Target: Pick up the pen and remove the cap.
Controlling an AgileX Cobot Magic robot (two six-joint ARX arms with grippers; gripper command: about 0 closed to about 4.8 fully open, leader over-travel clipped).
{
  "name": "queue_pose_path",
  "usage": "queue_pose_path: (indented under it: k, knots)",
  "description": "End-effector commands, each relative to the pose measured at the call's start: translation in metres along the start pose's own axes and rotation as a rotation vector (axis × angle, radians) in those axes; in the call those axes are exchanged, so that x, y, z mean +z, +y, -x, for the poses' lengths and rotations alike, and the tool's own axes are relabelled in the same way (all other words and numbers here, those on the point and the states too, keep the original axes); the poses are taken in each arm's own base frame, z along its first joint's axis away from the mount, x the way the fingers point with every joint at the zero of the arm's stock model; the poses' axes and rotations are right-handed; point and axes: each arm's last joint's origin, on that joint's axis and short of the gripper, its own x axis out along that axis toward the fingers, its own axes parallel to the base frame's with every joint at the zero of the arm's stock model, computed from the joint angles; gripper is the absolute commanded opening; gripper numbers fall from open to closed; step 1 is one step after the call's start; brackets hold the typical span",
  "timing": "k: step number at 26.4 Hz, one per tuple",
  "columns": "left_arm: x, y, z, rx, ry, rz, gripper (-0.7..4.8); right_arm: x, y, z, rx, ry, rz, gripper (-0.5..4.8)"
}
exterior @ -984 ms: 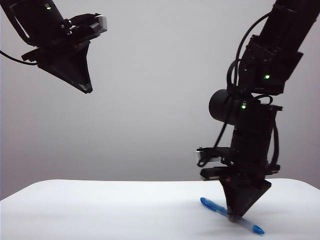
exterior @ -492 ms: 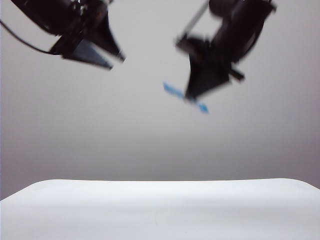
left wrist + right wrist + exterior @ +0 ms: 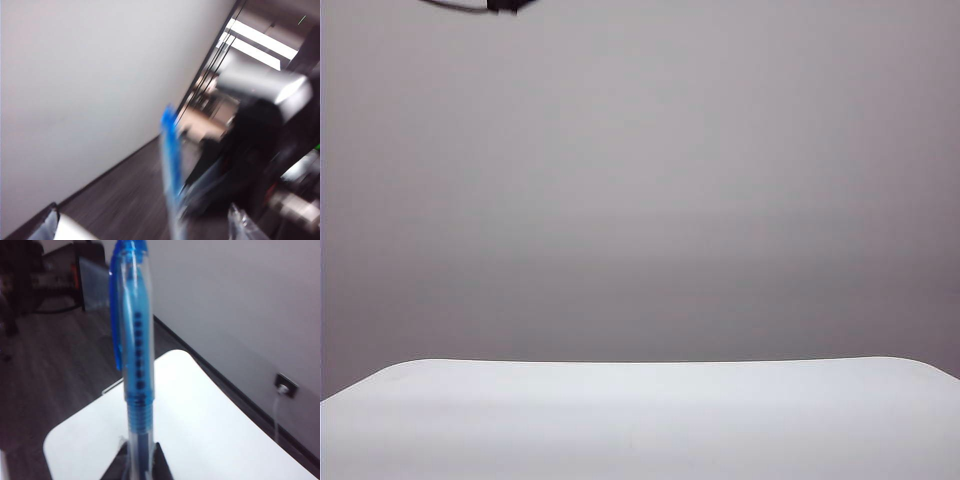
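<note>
Right claw (image 3: 141,467) clamps the capped pen (image 3: 135,365); left claw (image 3: 145,227), blurred, stands parted, holding nothing.

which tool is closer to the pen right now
Right. The right tool is shut on the pen, which stands capped between its fingertips. The left tool is open, with the blurred pen ahead of it and not gripped.

The right end effector (image 3: 139,467) grips the pen (image 3: 138,440), cap (image 3: 132,325) on, above the table (image 3: 210,430).
</note>
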Motion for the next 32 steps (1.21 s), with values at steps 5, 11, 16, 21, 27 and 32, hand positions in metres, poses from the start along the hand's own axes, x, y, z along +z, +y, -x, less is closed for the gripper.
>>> queue_pose_path:
  k: [5,11,16,21,27,32]
  knots:
    - [0.017,-0.015,0.001,-0.110,-0.091,0.037,4.35,0.004,0.001,-0.002,0.046,-0.044,-0.006,-0.06]
    - [0.014,-0.019,-0.005,-0.133,-0.084,-0.012,4.34,0.015,0.008,-0.011,0.111,-0.130,-0.006,-0.06]
    - [0.012,-0.021,-0.007,-0.143,-0.083,-0.066,4.16,0.011,0.017,-0.032,0.167,-0.102,-0.002,-0.06]
    - [0.010,-0.021,-0.008,-0.154,-0.061,-0.153,3.59,0.009,0.025,-0.044,0.193,-0.088,0.007,-0.06]
    - [0.003,-0.015,-0.009,-0.119,-0.009,-0.160,1.95,0.010,0.025,-0.044,0.195,-0.091,0.009,-0.06]
    - [0.003,-0.014,-0.009,-0.116,-0.009,-0.172,1.36,0.009,0.025,-0.044,0.195,-0.082,0.004,-0.06]
